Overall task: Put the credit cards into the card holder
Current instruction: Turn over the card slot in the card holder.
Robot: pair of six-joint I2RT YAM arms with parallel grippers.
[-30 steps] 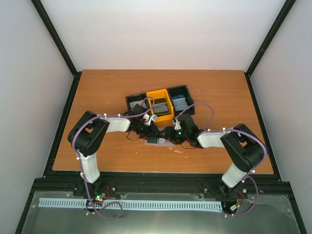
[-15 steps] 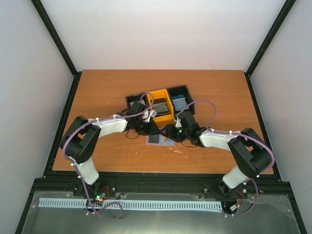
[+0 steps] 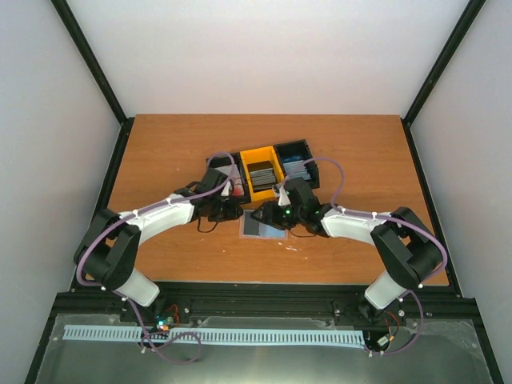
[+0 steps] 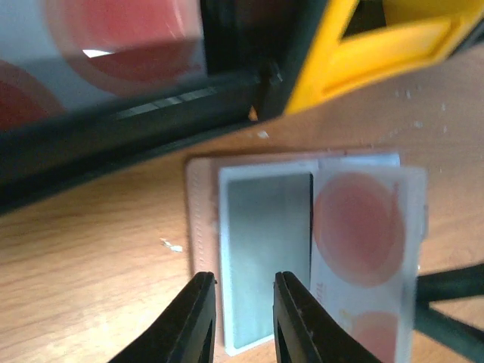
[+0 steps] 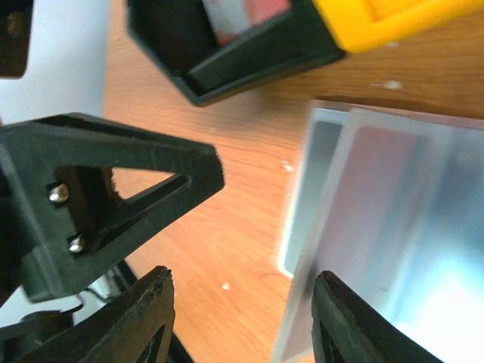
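Wood-grain table [image 4: 91, 249], glossy plastic card [image 4: 363, 227]

Ahead of the black fingers [image 4: 193, 321] of my left gripper [image 4: 243, 283] I saw a white card [image 4: 367, 249] with red blotches, the card holder [image 4: 265, 249] with its grey face and pinkish edge, a yellow bin [image 4: 378, 53], a black bin [image 4: 113, 140], and orange-brown wood [image 4: 91, 257].

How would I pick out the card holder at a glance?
On the wooden table, find the row of three bins. Just in front of the yellow middle bin lies the pale pink card holder; only it is flat and thin, a red-blotched white card overlapping it.
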